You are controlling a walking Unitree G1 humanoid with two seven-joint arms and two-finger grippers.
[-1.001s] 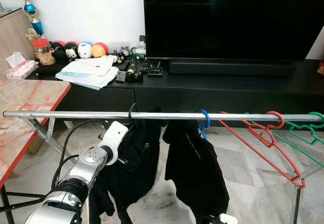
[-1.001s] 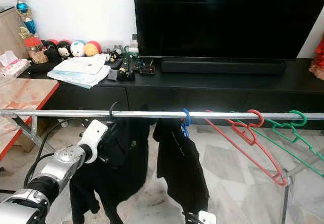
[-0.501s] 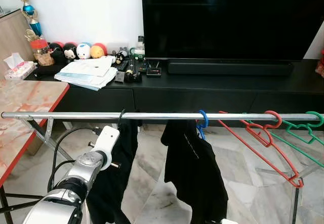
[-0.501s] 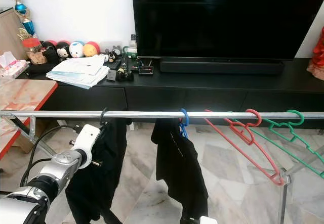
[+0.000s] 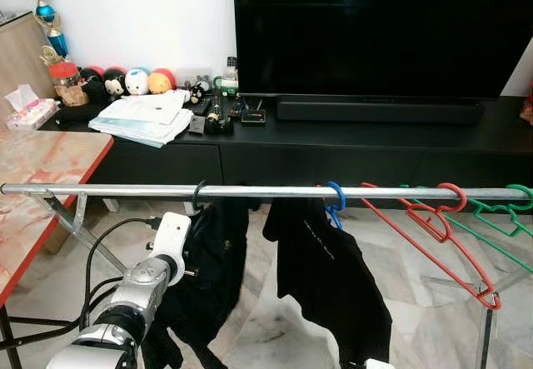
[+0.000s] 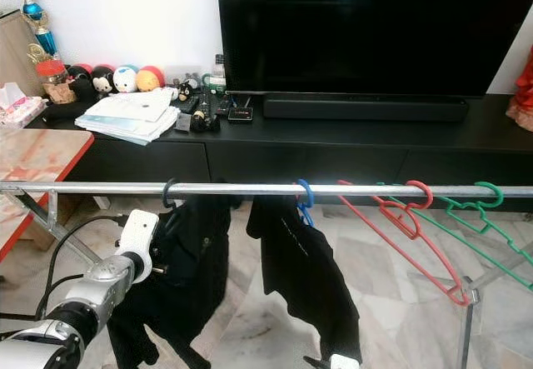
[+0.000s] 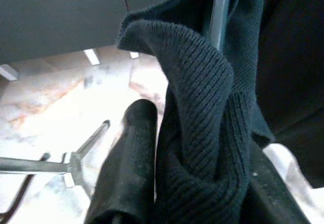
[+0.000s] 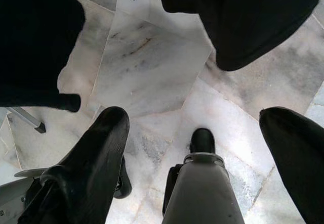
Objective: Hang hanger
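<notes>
A steel rail (image 5: 125, 190) runs across in front of me. A dark hanger hook (image 5: 198, 196) sits on it and carries a black knit garment (image 5: 212, 269). My left arm reaches up from the lower left into that garment. In the left wrist view my left gripper (image 7: 202, 148) is open around a fold of the knit fabric, with one finger (image 7: 132, 168) beside the cloth. My right gripper (image 8: 195, 115) hangs low over the marble floor, open and holding nothing.
Further right on the rail hang a second black garment (image 5: 321, 277) on a blue hanger (image 5: 336, 196), a red hanger (image 5: 433, 227) and a green hanger (image 5: 500, 219). Behind stand a black TV console (image 5: 333, 136) and TV (image 5: 375, 27). A red-edged table (image 5: 42, 169) is at my left.
The dark hook slid left along the rail a second ago and now stays put. The garment's lower part has swung to the right, and my left wrist sits slightly lower.
</notes>
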